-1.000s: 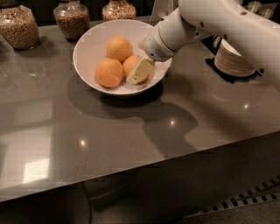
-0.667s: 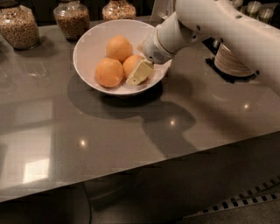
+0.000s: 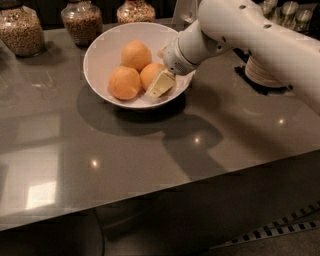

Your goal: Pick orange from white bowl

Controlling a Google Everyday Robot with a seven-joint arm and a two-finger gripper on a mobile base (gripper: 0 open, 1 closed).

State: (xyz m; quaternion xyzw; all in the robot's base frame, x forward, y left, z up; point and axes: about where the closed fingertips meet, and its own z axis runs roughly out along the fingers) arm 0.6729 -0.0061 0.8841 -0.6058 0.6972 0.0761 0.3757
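The white bowl [image 3: 100, 55] stands at the back middle of the grey table. Three pale oranges lie in it: one at the back [image 3: 136, 54], one at the front left [image 3: 124, 82] and one at the right [image 3: 151, 73]. My gripper [image 3: 161, 80] reaches down into the bowl from the right, at the right-hand orange. Its cream tip lies against the front of that orange, above the bowl's inner wall. The white arm [image 3: 240, 30] covers the bowl's right rim and part of that orange.
Three glass jars of grains [image 3: 20, 30] [image 3: 81, 22] [image 3: 136, 10] stand along the back edge behind the bowl. A stack of small white plates [image 3: 262, 75] sits on a dark mat at the right, under the arm. The table's front edge [image 3: 150, 192] runs across below.
The arm's upper part has shifted slightly to the left. The gripper stays at the right-hand orange in the bowl, and the oranges have not moved.
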